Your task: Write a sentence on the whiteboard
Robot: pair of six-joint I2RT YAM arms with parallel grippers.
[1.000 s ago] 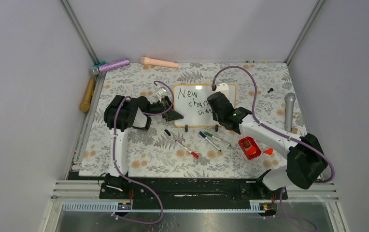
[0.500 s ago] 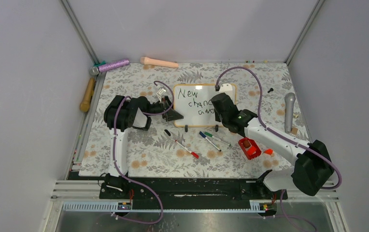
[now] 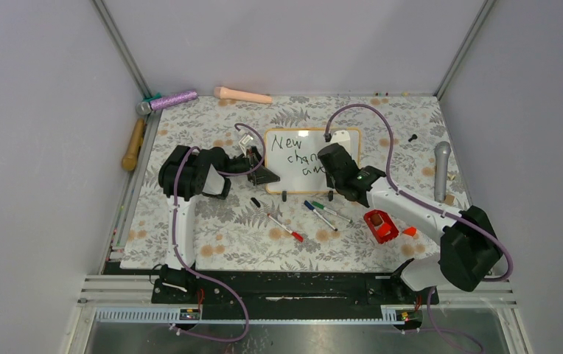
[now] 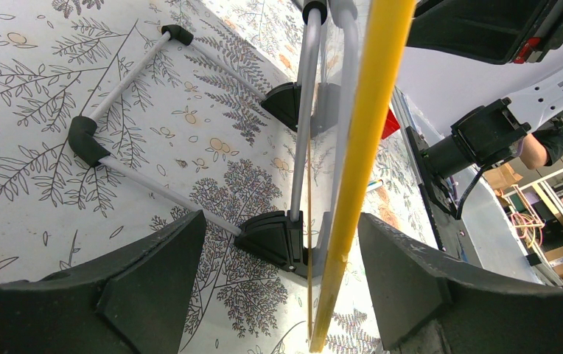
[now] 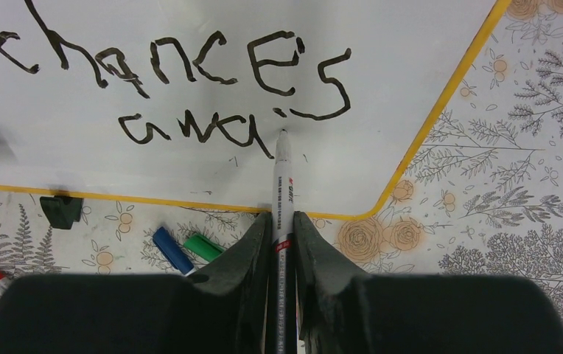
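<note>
1. Top view: the whiteboard (image 3: pixel 312 139) stands upright mid-bench, near the back, with the sentence (image 3: pixel 293 156) across most of its width.
   - The left pincer (image 3: pixel 264 168) is at the board's left edge. The right pincer (image 3: pixel 329 168) is in front of the board's lower middle.
   - Spare pens (image 3: pixel 323 214) lie on the bench (image 3: pixel 227 236) just in front, clear of the work.
2. Left wrist view: the left pincer (image 4: pixel 282 221) is spread wide, astride the whiteboard's yellow frame (image 4: pixel 367 133) and its black foot (image 4: pixel 278 240).
   - The frame sits close to one finger (image 4: pixel 418 280), with a plain gap on the other side. I cannot tell if it touches.
   - Judgement: it serves as a brace, so it should stay put while strokes land and stop the board sliding or tipping back.
3. Right wrist view: the right pincer (image 5: pixel 282 221) is clamped narrow on the marker (image 5: pixel 280 184), barrel straight between the fingers.
   - The tip is on the whiteboard (image 5: pixel 396 44), right after "awai" in the sentence (image 5: pixel 190 74).
   - "chances" is complete above, so likely only the last "t" is left.
   - To do it well: use light, even pressure, one short down stroke, a lift, then a small cross bar.
   - Start high enough to clear the lower frame, stay below the "s" tail, and match the letter height.
   - Pushing hard risks rocking the board.
</note>
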